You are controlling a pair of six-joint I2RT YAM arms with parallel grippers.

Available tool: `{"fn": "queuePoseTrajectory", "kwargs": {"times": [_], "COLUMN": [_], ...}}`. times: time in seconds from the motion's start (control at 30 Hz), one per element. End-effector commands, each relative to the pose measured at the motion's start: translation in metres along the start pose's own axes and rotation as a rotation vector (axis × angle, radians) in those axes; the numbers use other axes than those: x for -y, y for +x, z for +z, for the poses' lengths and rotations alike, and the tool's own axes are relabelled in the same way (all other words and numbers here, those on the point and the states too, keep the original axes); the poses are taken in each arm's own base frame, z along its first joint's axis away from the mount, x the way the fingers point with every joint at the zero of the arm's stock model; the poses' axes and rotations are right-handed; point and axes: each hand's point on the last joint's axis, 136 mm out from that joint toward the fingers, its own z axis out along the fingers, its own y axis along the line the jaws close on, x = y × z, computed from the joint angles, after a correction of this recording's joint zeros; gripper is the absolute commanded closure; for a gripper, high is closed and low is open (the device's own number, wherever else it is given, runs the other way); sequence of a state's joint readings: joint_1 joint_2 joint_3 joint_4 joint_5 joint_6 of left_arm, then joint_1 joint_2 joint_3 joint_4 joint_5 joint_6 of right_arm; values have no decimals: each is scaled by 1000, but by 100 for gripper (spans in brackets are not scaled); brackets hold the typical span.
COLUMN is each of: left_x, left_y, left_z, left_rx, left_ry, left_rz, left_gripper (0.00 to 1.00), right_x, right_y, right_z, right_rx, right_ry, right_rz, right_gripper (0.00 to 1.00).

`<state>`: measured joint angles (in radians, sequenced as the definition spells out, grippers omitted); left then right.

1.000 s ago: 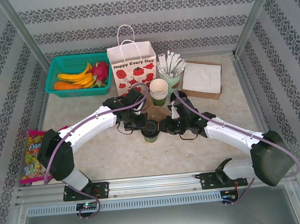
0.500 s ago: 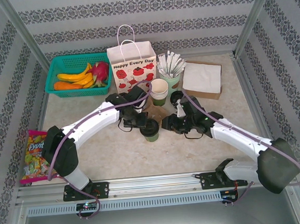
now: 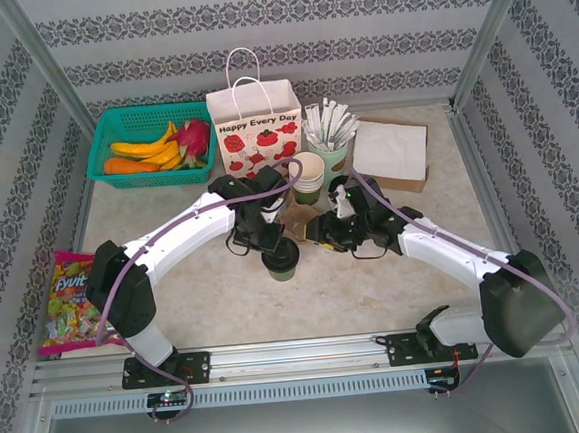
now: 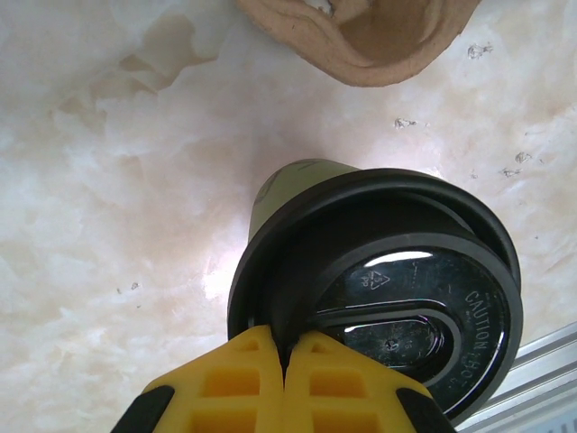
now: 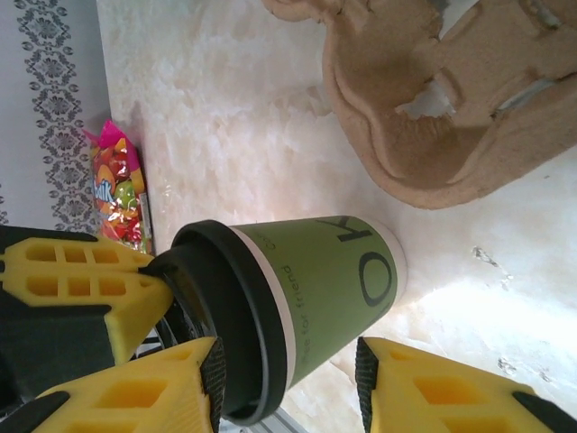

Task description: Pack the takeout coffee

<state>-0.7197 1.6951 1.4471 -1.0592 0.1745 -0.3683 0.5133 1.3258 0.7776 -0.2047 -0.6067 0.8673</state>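
**One side lets go, the other hangs on**

Seen from above, the right pincer (image 3: 323, 231) has opened and backed off a little toward the brown cup carrier (image 3: 300, 219). The takeout coffee (image 3: 281, 262) has slid a bit to the left along with the left pincer (image 3: 274, 250). The coffee is near the middle of the worktop (image 3: 226, 302), well in front of the paper bag (image 3: 256, 129), which is probably where it has to go.

In the left wrist view, the left pincer (image 4: 285, 347) is clenched on the rim of the black lid, its yellow tips squeezed together. Holding it by the top likely lets the cup hang straight, so it can be lowered into the bag.

In the right wrist view, the right pincer (image 5: 288, 379) is released. Its two fingers stand apart, with the green cup beyond their tips, and do not squeeze it. The left pincer's yellow fingers (image 5: 81, 280) bite the lid there too. This looks like a hand-over, with one side letting go only once the other grips firmly, so the coffee does not tip. Whether the cup's bottom rests on the worktop cannot be told.
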Motion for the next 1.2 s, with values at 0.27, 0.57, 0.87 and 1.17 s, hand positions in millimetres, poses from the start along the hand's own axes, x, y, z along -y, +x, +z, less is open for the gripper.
{"fn": "queuePoseTrajectory", "kwargs": {"times": [0.27, 0.57, 0.87, 1.17], "left_x": [0, 5, 14, 9], "left_y": [9, 10, 19, 21], "left_z": [11, 18, 44, 47], "left_rx": [-46, -37, -26, -24], "left_ry": [-20, 15, 63, 41], "left_rz": [19, -10, -56, -57], "left_gripper": [100, 100, 100, 100], "right_x": [-19, 2, 8, 21], "right_y": [1, 14, 31, 39], "right_z": [27, 44, 68, 85], "right_rx": [-104, -152, -229, -280], "right_ry": [-46, 24, 40, 74], "right_rz": [-43, -22, -28, -7], "right_gripper": [54, 55, 52, 46]}}
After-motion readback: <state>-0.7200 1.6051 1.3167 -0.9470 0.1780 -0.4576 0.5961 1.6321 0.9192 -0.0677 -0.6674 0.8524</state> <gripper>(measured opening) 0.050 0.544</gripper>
